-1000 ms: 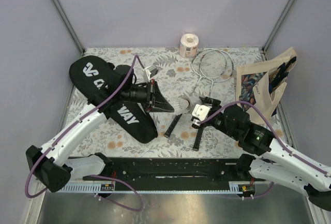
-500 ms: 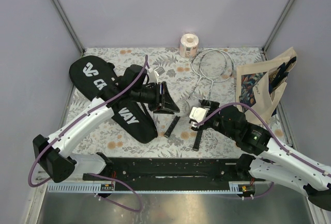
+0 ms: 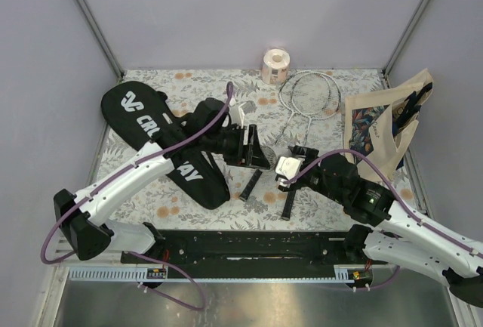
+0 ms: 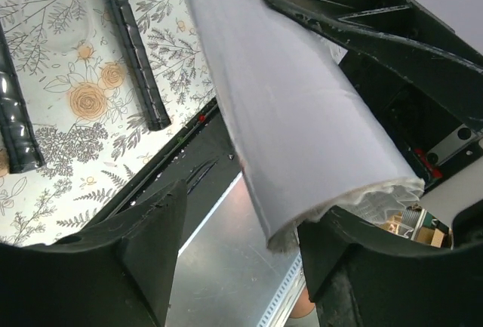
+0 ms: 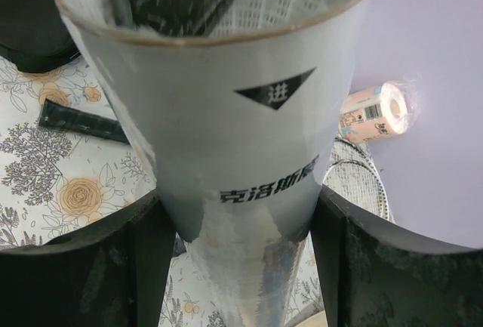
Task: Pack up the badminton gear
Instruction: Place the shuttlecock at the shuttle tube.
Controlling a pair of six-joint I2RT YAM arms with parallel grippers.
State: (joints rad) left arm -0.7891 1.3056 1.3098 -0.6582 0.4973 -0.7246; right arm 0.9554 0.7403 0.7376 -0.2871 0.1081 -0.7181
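Covering the table is a floral cloth (image 3: pixel 189 85), with lilac walls (image 3: pixel 249 10) behind. The right gripper (image 5: pixel 241 214) clamps the tube (image 5: pixel 249 115), raised right of the bag (image 3: pixel 143 123). The left gripper (image 4: pixel 245 214) stands wide around the tube's end, one finger clear of it.

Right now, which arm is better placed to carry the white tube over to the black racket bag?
Probably left. The CROSSWAY racket bag lies on that arm's side, and the left claw stands open around the white tube. The right claw grips the tube, but farther from the bag.
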